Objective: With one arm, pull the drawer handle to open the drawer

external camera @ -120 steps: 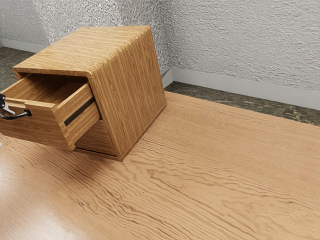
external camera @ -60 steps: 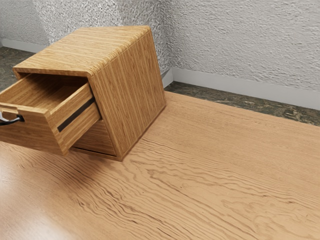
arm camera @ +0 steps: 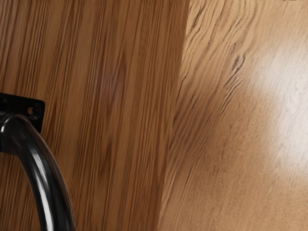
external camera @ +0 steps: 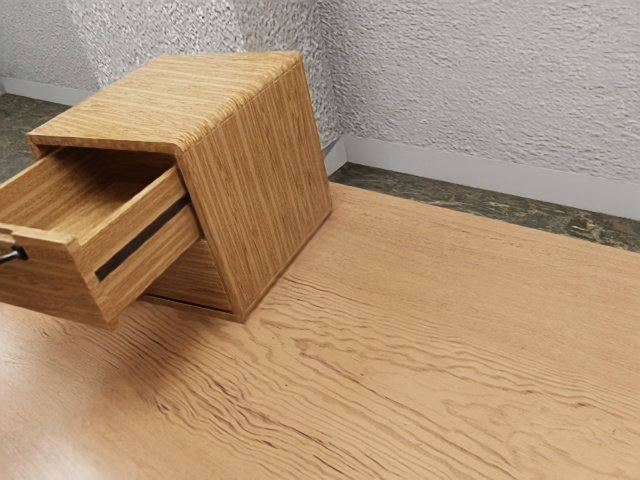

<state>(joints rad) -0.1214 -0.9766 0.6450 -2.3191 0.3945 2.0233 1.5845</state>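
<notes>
A wooden cabinet (external camera: 250, 170) stands on the table at the exterior view's left. Its upper drawer (external camera: 90, 220) is pulled well out toward the left edge, with its inside bare. A black rail runs along the drawer's side. Just the end of the black drawer handle (external camera: 10, 256) pokes in at the exterior view's left edge. In the wrist view the curved black handle (arm camera: 38, 168) rises close under my hand from its black mounting plate (arm camera: 21, 108) on the drawer front (arm camera: 106, 96).
The wooden table (external camera: 420, 350) stretches wide to the exterior view's right of the cabinet. A rough grey wall (external camera: 480, 70) with a pale skirting runs behind. Beside the drawer front, the wrist view shows glossy table top (arm camera: 240, 144).
The drawer has slid further out toward the exterior view's left. Its handle has moved almost past the picture's edge, and the bit of hand seen there a second ago has gone with it.
</notes>
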